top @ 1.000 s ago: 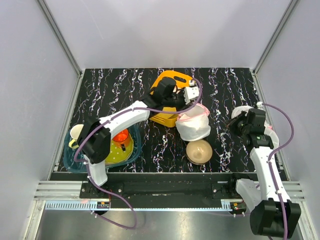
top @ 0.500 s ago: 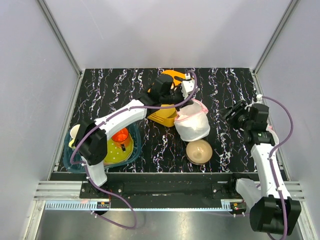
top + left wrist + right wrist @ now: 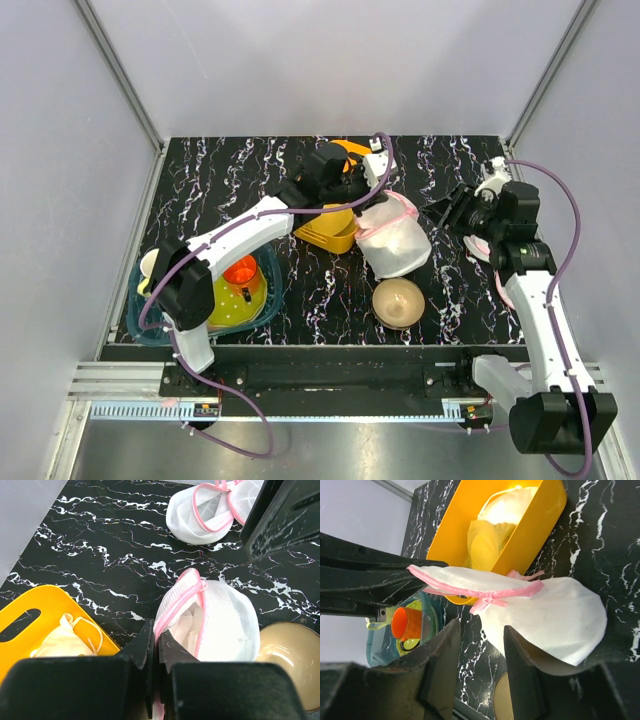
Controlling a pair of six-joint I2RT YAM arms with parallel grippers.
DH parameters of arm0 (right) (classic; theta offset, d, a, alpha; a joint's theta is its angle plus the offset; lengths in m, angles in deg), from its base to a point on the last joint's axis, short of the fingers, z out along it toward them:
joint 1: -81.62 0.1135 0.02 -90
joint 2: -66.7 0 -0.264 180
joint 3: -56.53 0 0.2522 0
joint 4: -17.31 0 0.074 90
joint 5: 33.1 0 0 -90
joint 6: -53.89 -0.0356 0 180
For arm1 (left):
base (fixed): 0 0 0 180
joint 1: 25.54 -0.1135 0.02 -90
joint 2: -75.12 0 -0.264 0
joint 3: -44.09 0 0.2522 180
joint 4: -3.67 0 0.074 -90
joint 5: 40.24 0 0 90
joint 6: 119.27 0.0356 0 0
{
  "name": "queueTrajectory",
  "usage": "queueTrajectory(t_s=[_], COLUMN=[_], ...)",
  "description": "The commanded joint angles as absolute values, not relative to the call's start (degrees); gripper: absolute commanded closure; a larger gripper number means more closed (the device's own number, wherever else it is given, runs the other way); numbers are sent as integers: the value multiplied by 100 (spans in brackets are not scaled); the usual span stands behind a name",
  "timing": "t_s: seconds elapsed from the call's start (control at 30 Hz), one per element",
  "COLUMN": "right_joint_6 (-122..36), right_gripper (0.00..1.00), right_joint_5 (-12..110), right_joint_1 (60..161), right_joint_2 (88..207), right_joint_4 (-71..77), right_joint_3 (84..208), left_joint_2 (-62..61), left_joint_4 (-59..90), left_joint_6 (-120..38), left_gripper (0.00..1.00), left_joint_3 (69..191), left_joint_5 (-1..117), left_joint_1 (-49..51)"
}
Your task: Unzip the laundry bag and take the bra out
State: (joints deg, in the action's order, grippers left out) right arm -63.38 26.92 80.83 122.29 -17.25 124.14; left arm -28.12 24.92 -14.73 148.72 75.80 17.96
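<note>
Two left fingers (image 3: 150,640) are closed on the pink zip trim (image 3: 176,599) of the white mesh bag (image 3: 393,240), which hangs rounded above the marbled desk (image 3: 230,170) beside a tan bowl (image 3: 398,300); right fingers (image 3: 452,212) stand open.

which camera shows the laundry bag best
The left wrist view: the laundry bag fills the middle, its pink-trimmed opening facing the camera and pinched by the left gripper. The right wrist view shows only its side; the top view shows it small, near the bowl.
</note>
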Motion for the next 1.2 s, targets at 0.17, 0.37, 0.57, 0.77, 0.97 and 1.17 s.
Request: queueTrajectory(t_s=[0.17,0.37,0.57,0.77,0.97,1.17], right_joint_6=[-6116,-6257,-6222,-6274,-6476,-6529], right_gripper=[50,45,48,49,51,59], right_joint_5=[1806,1533,1576,1603,1428,1427], right_joint_1=[8127,8127,8127,8127,8127,8127], right_joint_2=[12971,13551,13683,13605,13815,13666], right_joint_4=[-1150,-543,-524,-402,-15,39], right_joint_3=[12023,12004,12224,12329,12268,12154], left_joint_2=[-2850,-2894,-2902,-2938,-2955,-2947], left_joint_4=[2000,1761,1761,1647,1637,1673], left_joint_6=[-1425,-1459,-1425,-1451,-1460,-1433], left_gripper=[100,100,100,100,100,100], left_joint_3=[14909,14609,14609,14609,14609,14583], left_joint_5=[7700,7788,7814,7841,7841,7797], left_joint_1=[1823,1823,1823,1823,1831,1814])
